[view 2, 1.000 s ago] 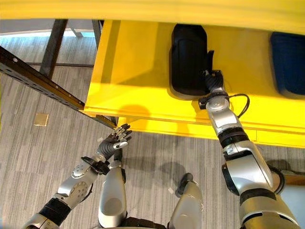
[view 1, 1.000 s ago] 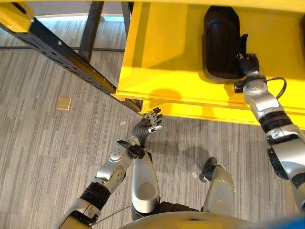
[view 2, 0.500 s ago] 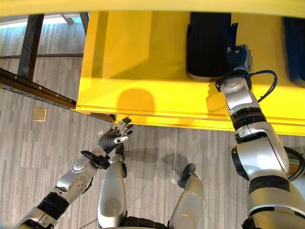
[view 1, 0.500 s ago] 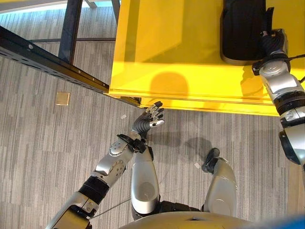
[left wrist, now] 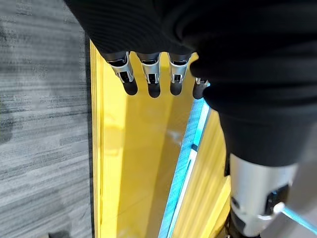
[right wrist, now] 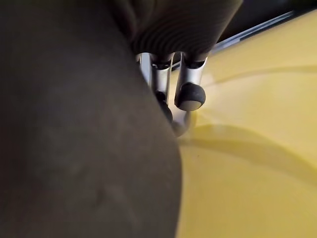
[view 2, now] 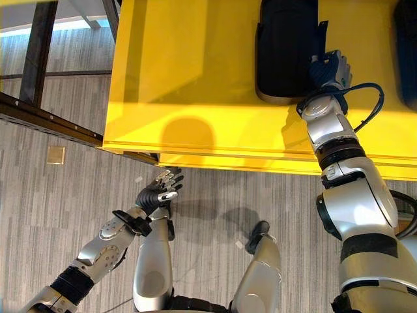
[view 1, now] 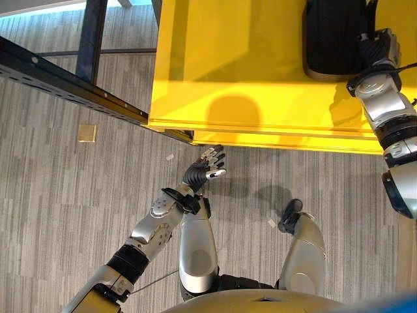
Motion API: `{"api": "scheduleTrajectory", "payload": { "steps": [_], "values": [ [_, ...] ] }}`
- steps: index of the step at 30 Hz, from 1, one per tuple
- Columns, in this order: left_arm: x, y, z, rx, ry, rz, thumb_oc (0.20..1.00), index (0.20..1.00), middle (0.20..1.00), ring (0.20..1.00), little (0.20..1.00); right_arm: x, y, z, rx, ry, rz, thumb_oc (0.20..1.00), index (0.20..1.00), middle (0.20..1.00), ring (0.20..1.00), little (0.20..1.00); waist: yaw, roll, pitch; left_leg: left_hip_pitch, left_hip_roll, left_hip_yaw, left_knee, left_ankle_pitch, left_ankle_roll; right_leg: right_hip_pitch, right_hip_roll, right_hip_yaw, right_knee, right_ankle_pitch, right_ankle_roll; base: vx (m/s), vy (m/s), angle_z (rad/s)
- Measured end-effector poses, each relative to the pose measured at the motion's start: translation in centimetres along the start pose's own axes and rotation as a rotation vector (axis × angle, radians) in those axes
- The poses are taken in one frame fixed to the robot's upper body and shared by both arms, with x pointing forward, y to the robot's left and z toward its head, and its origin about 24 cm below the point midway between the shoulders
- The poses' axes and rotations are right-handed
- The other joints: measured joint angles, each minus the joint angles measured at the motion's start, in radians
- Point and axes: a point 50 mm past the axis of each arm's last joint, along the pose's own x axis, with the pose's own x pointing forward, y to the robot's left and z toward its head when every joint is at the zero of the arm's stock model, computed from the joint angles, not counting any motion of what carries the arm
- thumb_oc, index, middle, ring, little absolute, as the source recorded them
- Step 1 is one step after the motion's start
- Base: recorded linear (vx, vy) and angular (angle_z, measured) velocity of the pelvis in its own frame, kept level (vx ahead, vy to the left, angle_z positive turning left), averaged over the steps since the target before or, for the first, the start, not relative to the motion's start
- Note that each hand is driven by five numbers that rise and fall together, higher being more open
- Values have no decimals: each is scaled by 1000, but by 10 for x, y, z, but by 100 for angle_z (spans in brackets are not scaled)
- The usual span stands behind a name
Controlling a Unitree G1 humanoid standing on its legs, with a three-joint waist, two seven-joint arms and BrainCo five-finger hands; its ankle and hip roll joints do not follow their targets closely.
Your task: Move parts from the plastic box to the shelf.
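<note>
A black moulded part point(view 1: 332, 36) lies on the yellow shelf point(view 1: 228, 65), near the middle of the stretch in view. My right hand point(view 2: 329, 68) is at the part's near right edge. In the right wrist view its fingers point(right wrist: 190, 94) curl beside the dark part point(right wrist: 74, 124), just above the shelf surface point(right wrist: 247, 148). My left hand point(view 1: 202, 171) hangs over the floor below the shelf's front edge, fingers spread and holding nothing. The left wrist view has its fingers point(left wrist: 148, 74) straight, pointing at the yellow shelf edge.
A black steel beam point(view 1: 65, 72) runs diagonally at the left, under the shelf's corner. A small tan square point(view 1: 86, 133) and bits of paper lie on the grey floor. A dark blue thing point(view 2: 407, 39) sits at the shelf's far right.
The camera has shifted, so the shelf sits differently in the picture. My right hand stays at the part's right edge. My left hand stays open below the shelf.
</note>
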Motion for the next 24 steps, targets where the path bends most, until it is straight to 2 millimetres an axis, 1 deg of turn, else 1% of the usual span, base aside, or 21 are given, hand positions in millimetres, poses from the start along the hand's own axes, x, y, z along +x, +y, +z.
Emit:
{"api": "scheduleTrajectory", "payload": {
  "steps": [7, 8, 9, 10, 11, 17, 18, 20, 24],
  "values": [
    [0, 0, -1, 1, 2, 1, 1000, 1000, 1000, 1000, 1000, 1, -1, -3, -12, 16, -7, 200, 200, 200, 200, 200, -3, 2, -1, 0, -1, 7, 4, 1, 2, -12, -2, 13, 5, 0, 0, 15, 5, -2],
    [-1, 0, -1, -1, 2, 2, 1000, 1000, 1000, 1000, 1000, 1, -2, -4, -21, 16, -13, 235, 235, 235, 235, 235, -3, 3, -1, 0, -1, 7, 4, 1, 2, -13, -2, 14, 5, 0, 0, 87, 7, -3],
    [-2, 0, -2, -1, 3, 4, 1000, 1000, 1000, 1000, 1000, 1, -2, -5, -31, 18, -19, 373, 373, 373, 373, 373, -5, 3, -2, 2, -1, 9, 5, -2, 0, -11, -4, 14, 5, -4, 1, 86, 4, -1],
    [-2, 1, -2, -3, 5, 5, 1000, 1000, 1000, 1000, 1000, 1, -2, -7, -42, 25, -22, 586, 586, 586, 586, 586, -5, 3, -2, 6, -4, 11, 7, -7, -2, -8, -6, 18, 6, -9, 3, 0, 0, 0],
    [-3, 1, -3, -3, 6, 8, 1000, 1000, 1000, 1000, 1000, 2, -3, -9, -50, 32, -28, 1000, 1000, 1000, 1000, 1000, -5, 3, -2, 10, -6, 11, 7, -5, 0, -7, -7, 22, 8, -6, 6, 0, 0, 0],
    [-3, 3, -1, 5, -9, 23, 1000, 1000, 1000, 1000, 1000, 2, -4, -8, -72, 26, -50, 1000, 1000, 1000, 1000, 1000, -6, 4, -2, 14, -11, 14, 8, 3, -6, -9, -12, 23, 17, -2, 3, -35, 5, 0],
    [-3, 3, 0, 6, -11, 23, 1000, 1000, 1000, 1000, 1000, 2, -4, -8, -84, 20, -57, 1000, 1000, 1000, 1000, 1000, -6, 4, -2, 14, -11, 16, 7, 4, -5, -13, -13, 21, 20, 3, -3, 0, 0, 0],
    [-3, 3, 0, 6, -11, 23, 1000, 1000, 1000, 1000, 1000, 2, -5, -8, -99, 13, -64, 1000, 1000, 1000, 1000, 1000, -6, 6, -3, 14, -11, 17, 7, -1, 2, -13, -13, 21, 16, 2, -3, 0, 10, -2],
    [-4, 3, -2, 3, -6, 22, 1000, 1000, 1000, 1000, 1000, 1, -7, -7, -132, -6, -110, 1000, 1000, 1000, 1000, 1000, -9, 12, -3, 14, -11, 17, 5, -1, 3, -14, -13, 21, 12, 3, -1, 0, 0, 0]
  ]
}}
